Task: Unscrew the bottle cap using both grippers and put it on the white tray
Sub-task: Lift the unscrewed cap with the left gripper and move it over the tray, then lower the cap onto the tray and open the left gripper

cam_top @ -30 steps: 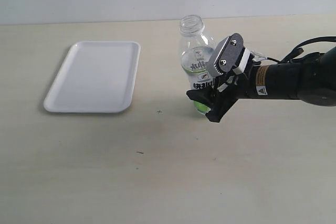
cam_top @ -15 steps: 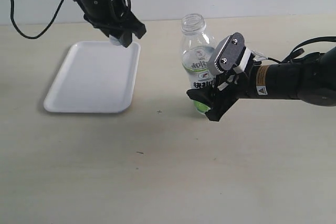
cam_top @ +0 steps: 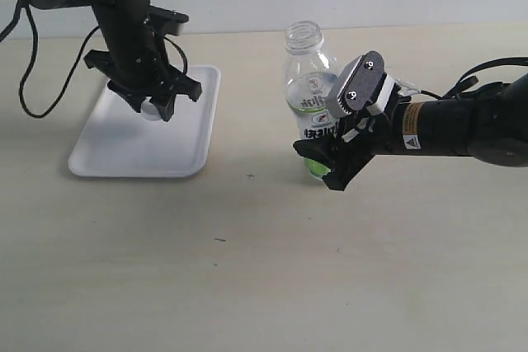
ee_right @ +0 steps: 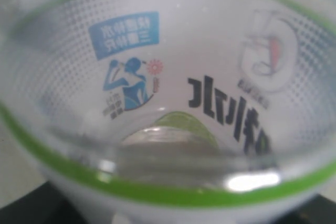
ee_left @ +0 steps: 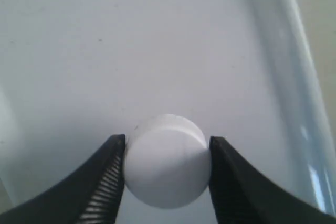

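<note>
Left gripper was clamped on the bottle cap, its two black ribbed fingers pressing the cap's sides from opposite directions. It hung low over the far half of the white tray, which lay flat on the left of the beige table. In the left wrist view only the tray's white floor and one raised rim showed behind the cap. Whether the cap touched the tray could not be told.

Right gripper, the one with the grey plate and orange warning label, reached in from the right and was closed around the lower part of the bottle. That bottle stood upright to the right of the tray and apart from it, its neck open and uncapped. Its label filled the right wrist view.
</note>
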`<action>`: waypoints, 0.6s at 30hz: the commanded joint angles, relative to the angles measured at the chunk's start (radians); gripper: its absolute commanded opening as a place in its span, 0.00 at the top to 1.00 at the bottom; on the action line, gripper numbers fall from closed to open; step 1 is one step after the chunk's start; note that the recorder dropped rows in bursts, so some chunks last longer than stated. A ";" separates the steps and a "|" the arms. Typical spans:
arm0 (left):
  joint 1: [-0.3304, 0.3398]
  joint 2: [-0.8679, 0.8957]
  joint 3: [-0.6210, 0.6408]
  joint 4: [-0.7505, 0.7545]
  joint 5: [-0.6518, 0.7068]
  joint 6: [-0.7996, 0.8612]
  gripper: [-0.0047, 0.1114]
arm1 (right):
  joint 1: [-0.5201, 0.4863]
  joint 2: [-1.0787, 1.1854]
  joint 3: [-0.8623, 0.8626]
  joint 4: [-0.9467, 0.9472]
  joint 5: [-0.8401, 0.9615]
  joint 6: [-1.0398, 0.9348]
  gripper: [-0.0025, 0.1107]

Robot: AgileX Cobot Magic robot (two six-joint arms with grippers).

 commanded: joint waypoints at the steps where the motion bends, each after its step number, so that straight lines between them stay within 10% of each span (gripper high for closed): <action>1: 0.023 0.035 0.003 -0.008 -0.018 -0.040 0.96 | -0.001 0.018 0.008 -0.032 0.102 -0.008 0.98; 9: 0.023 0.067 0.003 -0.011 -0.017 -0.040 0.94 | -0.001 0.018 0.008 -0.032 0.102 -0.008 0.98; 18: 0.023 0.067 0.003 -0.005 -0.013 -0.042 0.35 | -0.001 0.018 0.008 -0.032 0.102 -0.008 0.98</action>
